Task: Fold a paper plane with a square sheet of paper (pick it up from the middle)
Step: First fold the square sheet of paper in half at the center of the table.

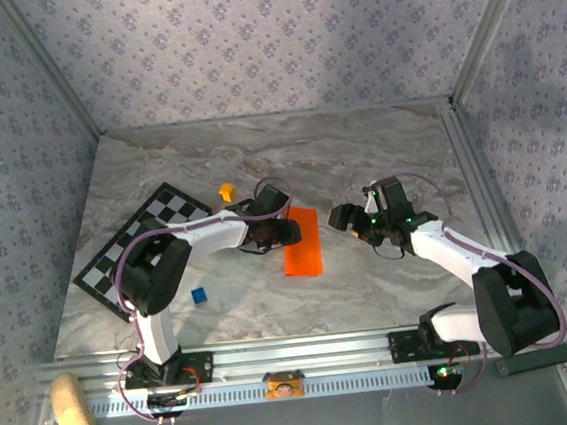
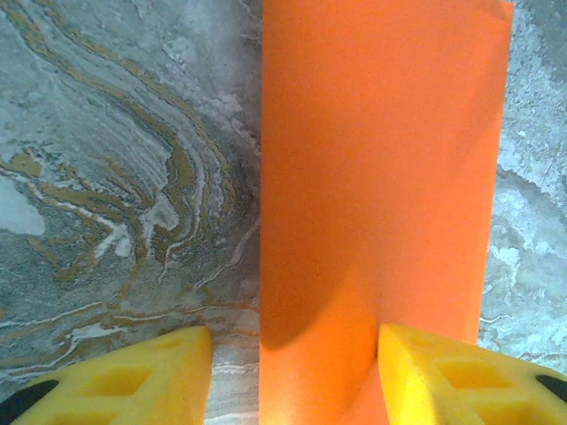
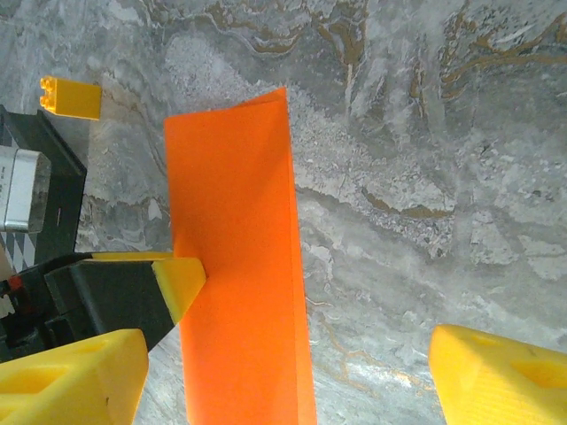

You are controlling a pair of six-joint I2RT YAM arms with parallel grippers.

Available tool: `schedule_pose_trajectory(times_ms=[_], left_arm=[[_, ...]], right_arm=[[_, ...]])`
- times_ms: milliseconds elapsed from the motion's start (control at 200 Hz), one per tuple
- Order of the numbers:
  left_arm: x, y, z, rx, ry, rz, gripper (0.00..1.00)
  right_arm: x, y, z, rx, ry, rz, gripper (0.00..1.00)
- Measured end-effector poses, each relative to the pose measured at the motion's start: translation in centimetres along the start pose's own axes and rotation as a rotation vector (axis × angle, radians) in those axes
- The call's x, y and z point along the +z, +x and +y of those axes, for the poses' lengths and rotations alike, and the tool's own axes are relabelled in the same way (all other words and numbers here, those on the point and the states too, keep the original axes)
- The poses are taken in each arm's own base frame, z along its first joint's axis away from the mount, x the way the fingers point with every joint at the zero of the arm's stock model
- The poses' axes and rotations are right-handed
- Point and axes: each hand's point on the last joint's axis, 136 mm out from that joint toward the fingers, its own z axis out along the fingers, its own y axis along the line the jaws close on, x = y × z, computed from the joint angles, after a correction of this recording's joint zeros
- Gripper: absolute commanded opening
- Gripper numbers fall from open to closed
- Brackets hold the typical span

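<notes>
On the marble table (image 1: 358,155), right of the checkered board (image 1: 141,241), the square sheet of paper (image 1: 303,243) lay mid-table, folded into a strip. The left gripper (image 1: 287,232) stood apart astride its left edge. The right gripper (image 1: 340,217) gaped just beside it.

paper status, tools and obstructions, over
Left tool open, astride one edge of the square sheet of paper. Right tool open, not touching it. Paper folded to a strip, flat on the table. Yellow cube clear of it.
</notes>
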Motion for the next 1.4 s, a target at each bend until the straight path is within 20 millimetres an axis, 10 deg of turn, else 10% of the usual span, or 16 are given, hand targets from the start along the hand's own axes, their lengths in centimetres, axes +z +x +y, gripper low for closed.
schedule_pose_trajectory(times_ms=[1399], left_arm=[[0.6,-0.5,-0.3,0.070,-0.033,0.067,0.53]], right_arm=[[1.5,1.0,-1.1,0.045,-0.026,0.061,0.76]])
